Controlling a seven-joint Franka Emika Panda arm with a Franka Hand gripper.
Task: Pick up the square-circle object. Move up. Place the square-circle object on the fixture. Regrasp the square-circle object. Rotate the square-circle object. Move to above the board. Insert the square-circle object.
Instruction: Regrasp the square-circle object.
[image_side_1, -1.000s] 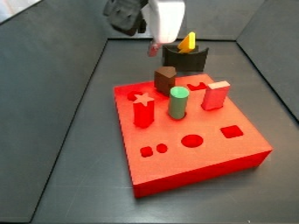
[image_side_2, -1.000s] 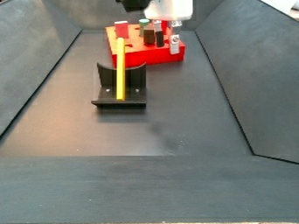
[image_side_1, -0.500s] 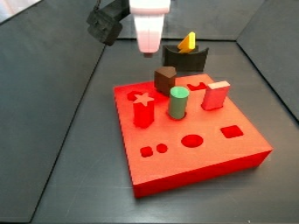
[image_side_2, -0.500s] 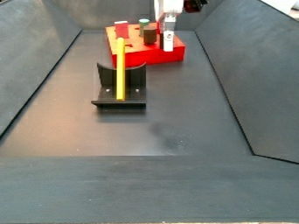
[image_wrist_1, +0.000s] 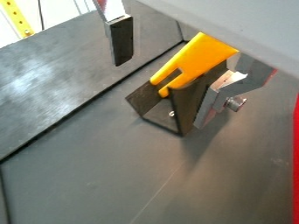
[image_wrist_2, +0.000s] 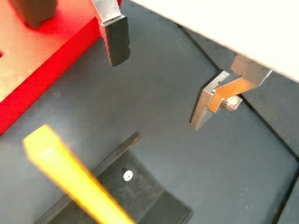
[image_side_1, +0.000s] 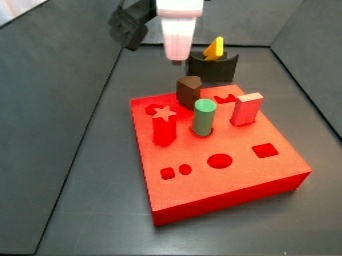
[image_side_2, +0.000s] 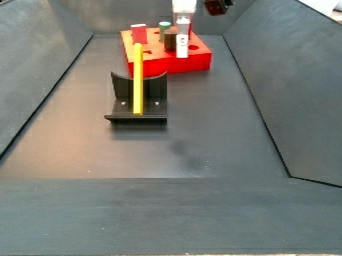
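Gripper (image_side_1: 178, 52) up in the air, above the floor between the fixture (image_side_1: 214, 68) and the far edge of the board (image_side_1: 214, 165), well clear of both. Fingers (image_wrist_2: 114, 40) spread wide in both wrist views, flat silver plates with dark pads, nothing between them: empty. One finger (image_wrist_1: 121, 38) and its opposite plate (image_wrist_1: 222, 94) on either side of the yellow bar in a wrist view, yet not touching it.

Square-circle object (image_side_2: 136, 80) propped upright on the fixture (image_side_2: 136, 97), leaning against the dark L-shaped bracket, lower end down on the base plate. Same yellow bar (image_wrist_1: 190, 63) resting in the bracket's notch in a wrist view; in the other wrist picture, bar (image_wrist_2: 73, 178) slanting across the frame over the dark base plate (image_wrist_2: 135, 188). From a side view only its yellow tip (image_side_1: 217, 47) poking up above the dark block.

Board (image_side_2: 178, 54) bright red, lying flat on the dark floor, in front of the fixture in that side view. On its top: green cylinder (image_side_1: 203, 117) upright near the middle, red star peg (image_side_1: 163, 124) beside it, red block (image_side_1: 246, 108) at the other side, dark brown peg (image_side_1: 189, 92) near the far edge. Circular hole (image_side_1: 219, 160) and square hole (image_side_1: 265, 151) open toward the near edge.
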